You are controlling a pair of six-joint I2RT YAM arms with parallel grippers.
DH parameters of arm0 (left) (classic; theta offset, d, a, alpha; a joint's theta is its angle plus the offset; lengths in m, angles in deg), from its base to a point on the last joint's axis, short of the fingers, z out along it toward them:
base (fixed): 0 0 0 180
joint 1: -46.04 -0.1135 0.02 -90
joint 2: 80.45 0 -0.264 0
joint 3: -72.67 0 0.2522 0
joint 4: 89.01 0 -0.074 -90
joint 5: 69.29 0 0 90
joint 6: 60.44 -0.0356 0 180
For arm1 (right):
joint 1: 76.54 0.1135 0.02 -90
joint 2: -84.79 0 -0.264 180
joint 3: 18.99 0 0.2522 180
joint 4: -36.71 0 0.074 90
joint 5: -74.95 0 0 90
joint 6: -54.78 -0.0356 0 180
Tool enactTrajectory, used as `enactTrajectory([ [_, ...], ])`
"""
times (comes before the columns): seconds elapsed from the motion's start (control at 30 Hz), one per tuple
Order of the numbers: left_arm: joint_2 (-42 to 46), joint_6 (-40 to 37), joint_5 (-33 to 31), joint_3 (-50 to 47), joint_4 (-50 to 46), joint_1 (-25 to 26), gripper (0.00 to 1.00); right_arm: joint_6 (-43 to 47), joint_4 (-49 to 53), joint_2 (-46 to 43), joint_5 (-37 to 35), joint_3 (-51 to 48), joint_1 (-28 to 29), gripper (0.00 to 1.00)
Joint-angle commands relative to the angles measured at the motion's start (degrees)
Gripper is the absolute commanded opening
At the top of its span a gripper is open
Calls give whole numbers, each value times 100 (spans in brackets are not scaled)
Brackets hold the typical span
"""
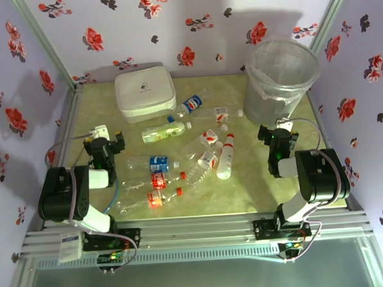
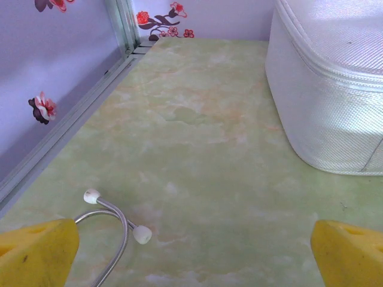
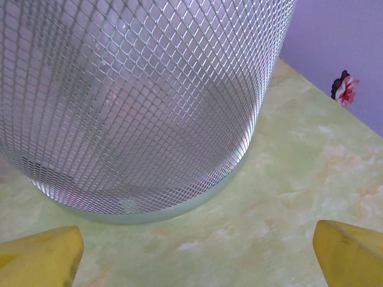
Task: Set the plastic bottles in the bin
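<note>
Plastic bottles [image 1: 202, 163]: roughly nine, clear, lying on their sides in a loose scatter across the middle of the green marbled tabletop [image 1: 245, 189], between the two arms; labels blue, red and green-yellow, caps red, white or blue. Bin [image 1: 281, 71]: round, translucent grey-white, upright at the far right corner, apart from the scatter; its side is mesh-patterned in the right wrist view. White zip case [image 1: 145, 93]: far left of centre, just beside a blue-labelled bottle [image 1: 193, 105]. Left gripper [image 1: 109, 140]: yellow pads [image 2: 36, 251] spread wide, empty, low over bare tabletop near a bent wire loop [image 2: 116, 218]. Right gripper [image 1: 279, 132]: pads [image 3: 350, 251] spread wide, empty, facing the bin's base.
</note>
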Motion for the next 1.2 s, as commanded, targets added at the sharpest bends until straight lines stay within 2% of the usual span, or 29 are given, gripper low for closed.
enactTrajectory([
  [0.0,-84,-144,-135,-23,216,20,100,-59,-24,-23,-21,80,-5,99],
  [0.8,-61,-91,100,30,68,-89,100,-77,36,-6,-19,119,-13,99],
  [1.1,-43,-143,460,73,-43,-140,100,-77,38,-21,-13,115,-13,99],
  [1.17,57,-361,589,144,-252,-87,100,-77,113,-109,3,135,-13,99],
])
